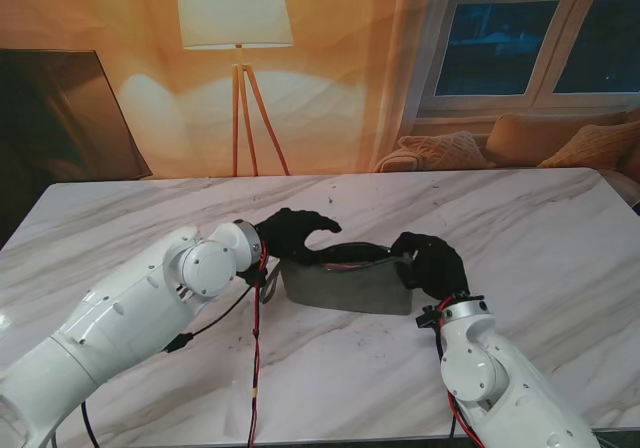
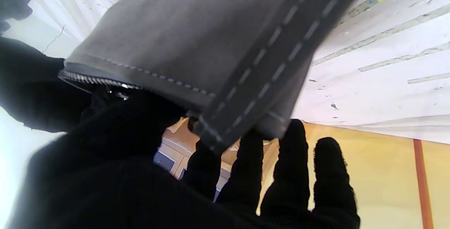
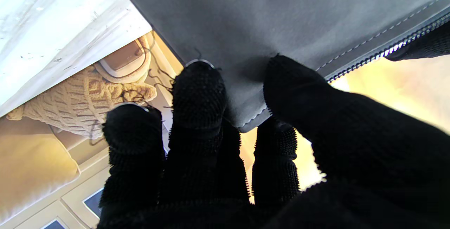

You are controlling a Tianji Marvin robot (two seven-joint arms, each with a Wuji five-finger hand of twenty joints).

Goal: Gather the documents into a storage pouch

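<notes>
A grey fabric pouch [image 1: 345, 286] stands upright on the marble table [image 1: 530, 218], zipper side up and gaping. A thin reddish edge [image 1: 345, 255] shows inside its mouth; I cannot tell what it is. My left hand [image 1: 295, 235], in a black glove, is open at the pouch's left top corner. In the left wrist view the pouch [image 2: 197, 35] has its end seam between the thumb and fingers of that hand [image 2: 175, 172]. My right hand [image 1: 432, 263] pinches the right top corner. The right wrist view shows that hand [image 3: 246, 144] with its thumb and fingers pressed on the pouch [image 3: 281, 14] by the zipper.
Red and black cables [image 1: 255, 338] hang from my left arm down to the table's near edge. Beyond the far edge stand a floor lamp [image 1: 238, 28], a dark screen [image 1: 60, 113] on the left and sofa cushions [image 1: 540, 140] under the window.
</notes>
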